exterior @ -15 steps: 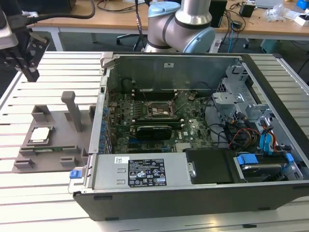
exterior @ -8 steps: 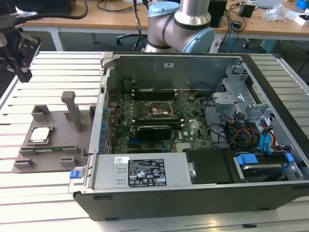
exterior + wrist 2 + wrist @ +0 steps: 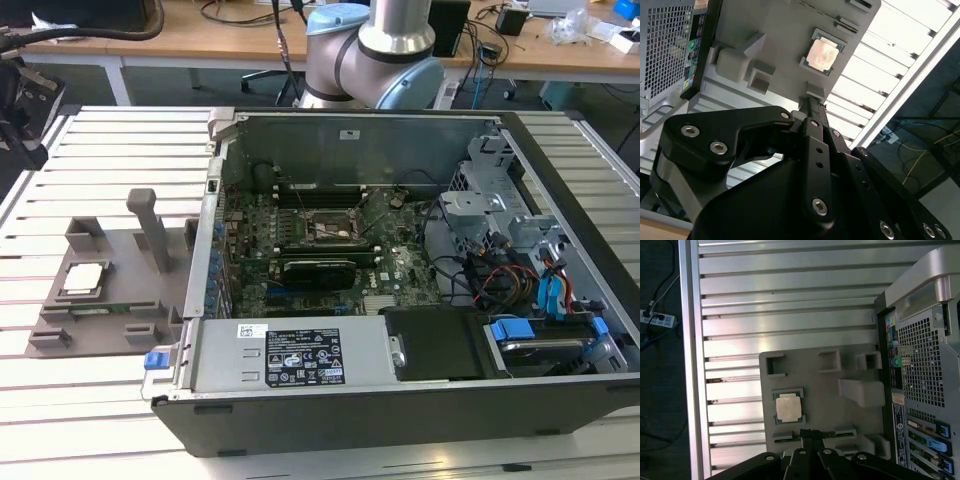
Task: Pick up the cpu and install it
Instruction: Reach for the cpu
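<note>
The cpu (image 3: 83, 278) lies flat in a square recess of the grey tray (image 3: 125, 268). The tray is out on the slatted table (image 3: 110, 150), at about 9 o'clock from the open case (image 3: 400, 410), on the exterior view's left. Nothing touches the cpu.

I can't see its underside, and any print on its top is beyond me. The arm (image 3: 385, 45) is cut off at 12 o'clock in the exterior view, where I get one pale-blue and grey joint behind the case. In both wrist views the claw (image 3: 809, 102) (image 3: 812, 439) runs out of frame, so I see its black linkages only in part. Its fingers look pressed together with nothing between them. The tips are over the tray's edge, just beside the cpu and apart from it, and they hang well above the table.

The cpu (image 3: 789, 407) is a small square with a silvery plate and a green rim. In the second wrist view it (image 3: 824, 54) glares warm and shows a greenish edge.

The exterior view gives me the case's inside, with the socket (image 3: 325, 230) a dark metal-framed square mid-board. I can't make out whether that frame is open. The first wrist view gives me the case's perforated rear wall and a power strip (image 3: 657, 319) on the floor past the table.
</note>
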Motion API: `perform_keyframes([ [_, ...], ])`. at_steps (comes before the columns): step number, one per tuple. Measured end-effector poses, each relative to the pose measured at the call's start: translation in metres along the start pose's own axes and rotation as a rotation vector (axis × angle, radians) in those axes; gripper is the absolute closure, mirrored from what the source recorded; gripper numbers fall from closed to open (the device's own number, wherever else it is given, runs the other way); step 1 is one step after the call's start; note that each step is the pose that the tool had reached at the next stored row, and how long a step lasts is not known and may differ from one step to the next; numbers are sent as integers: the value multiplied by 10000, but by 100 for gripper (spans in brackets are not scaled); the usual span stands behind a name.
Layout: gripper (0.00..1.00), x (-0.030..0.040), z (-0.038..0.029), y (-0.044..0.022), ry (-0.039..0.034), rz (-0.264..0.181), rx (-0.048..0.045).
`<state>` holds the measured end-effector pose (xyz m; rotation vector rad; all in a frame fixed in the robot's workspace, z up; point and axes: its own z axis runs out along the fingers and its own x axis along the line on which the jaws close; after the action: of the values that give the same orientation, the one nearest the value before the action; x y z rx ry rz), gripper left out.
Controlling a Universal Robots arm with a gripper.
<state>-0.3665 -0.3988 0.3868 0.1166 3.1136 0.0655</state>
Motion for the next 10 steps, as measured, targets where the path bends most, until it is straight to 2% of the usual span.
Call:
perform_keyframes([
  [3, 89, 57, 0, -4, 0, 0, 0],
  [7, 89, 178, 1, -13, 0, 1, 0],
  [10, 89, 221, 2, -17, 0, 0, 0],
])
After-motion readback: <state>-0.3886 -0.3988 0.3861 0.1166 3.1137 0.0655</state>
